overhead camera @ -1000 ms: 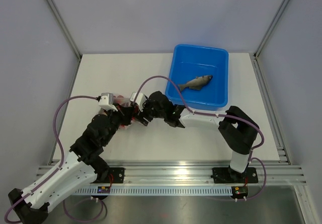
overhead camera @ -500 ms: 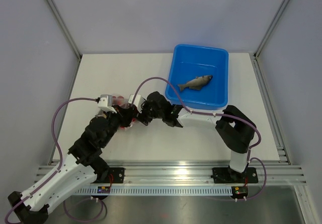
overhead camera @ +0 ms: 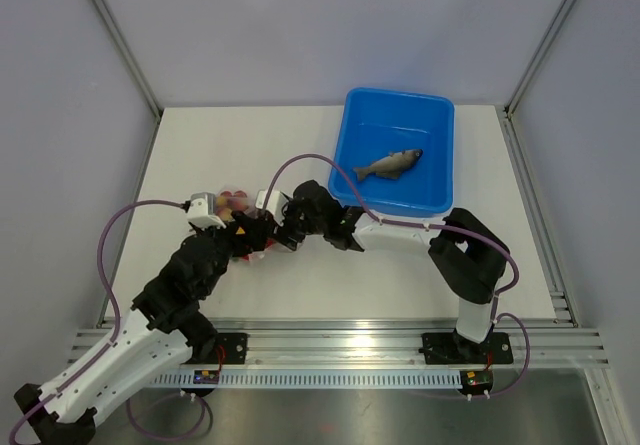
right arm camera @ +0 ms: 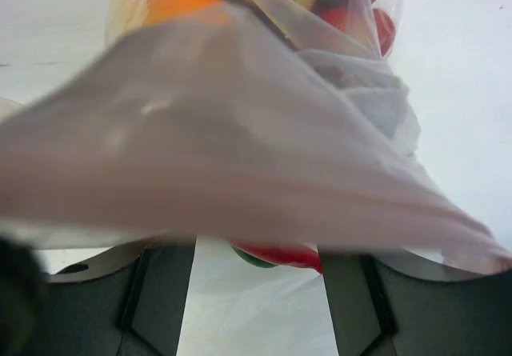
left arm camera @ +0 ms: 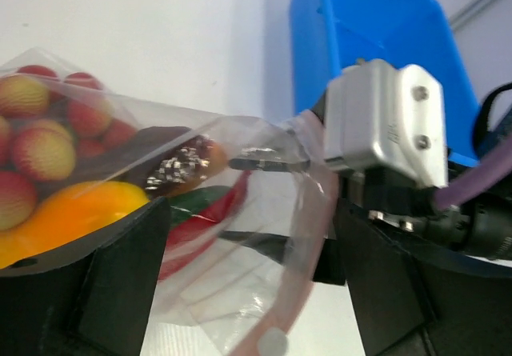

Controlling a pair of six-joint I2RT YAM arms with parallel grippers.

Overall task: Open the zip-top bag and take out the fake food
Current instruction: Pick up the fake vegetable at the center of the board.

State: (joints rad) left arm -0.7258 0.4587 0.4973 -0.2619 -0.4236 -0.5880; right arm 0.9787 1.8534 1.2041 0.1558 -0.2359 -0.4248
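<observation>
Seeing zip-top bag [left arm camera: 240,284] lying on table [overhead camera: 200,145], left of centre, fake food [left arm camera: 72,212] sitting inside. Reading left gripper [left arm camera: 248,212] as gaping wide, straddling bag, clamping nothing. Reading right gripper [right arm camera: 252,252] as jaws apart, film draping across; hold unclear. Spotting grey fish [overhead camera: 388,165] lying in blue tub [overhead camera: 440,125].

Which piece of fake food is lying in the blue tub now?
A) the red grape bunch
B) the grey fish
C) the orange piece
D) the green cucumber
B: in the top view only the grey fish lies in the blue tub; the other pieces that can be seen are inside the zip-top bag.
</observation>
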